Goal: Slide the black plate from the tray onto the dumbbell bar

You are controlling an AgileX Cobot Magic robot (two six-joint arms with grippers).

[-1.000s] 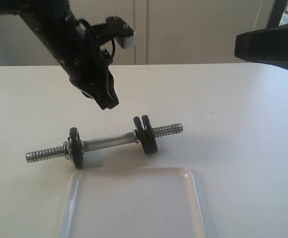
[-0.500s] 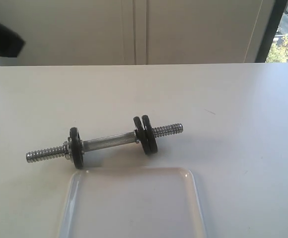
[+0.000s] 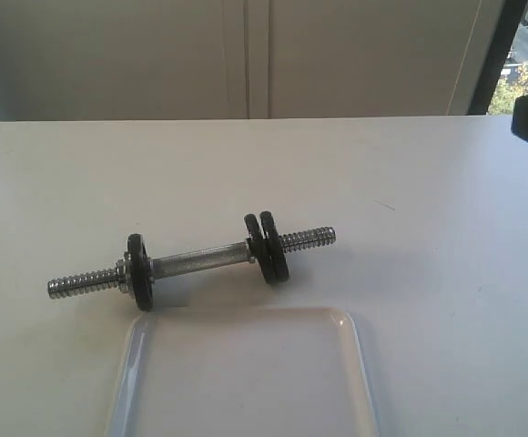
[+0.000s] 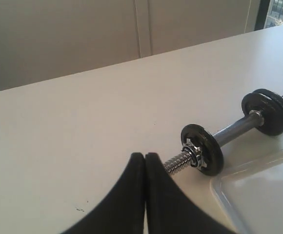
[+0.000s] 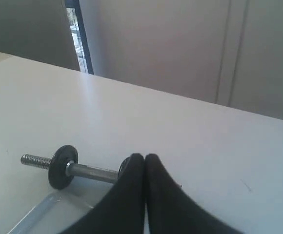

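Although barely told apart from its twin, taken as the black plate: outer disc of a face-to-face pair, standing on edge on the dumbbell bar, toward the end on the right of the exterior view, with bare thread poking out beyond. Small, round, matte black, cast with a raised rim, the rod passing through its centre. Bar itself short and chrome, spiral-threaded at both ends, plain in the middle, lying at a slight slant on the white surface. Near the other end, a third black disc, matching, with a silvery toothed collar snug against its outer face. Just in front of the bar, the tray: clear glossy plastic, rectangular, rounded corners, low raised rim; one corner just beside the third black disc, contact impossible to judge. Well behind, pale panelled doors and a strip of window. Left hand: black fingers pressed together, gripping nothing, held high above the surface, well away from the collar-side thread. Right hand: likewise closed on itself, holding nothing, above the surface.
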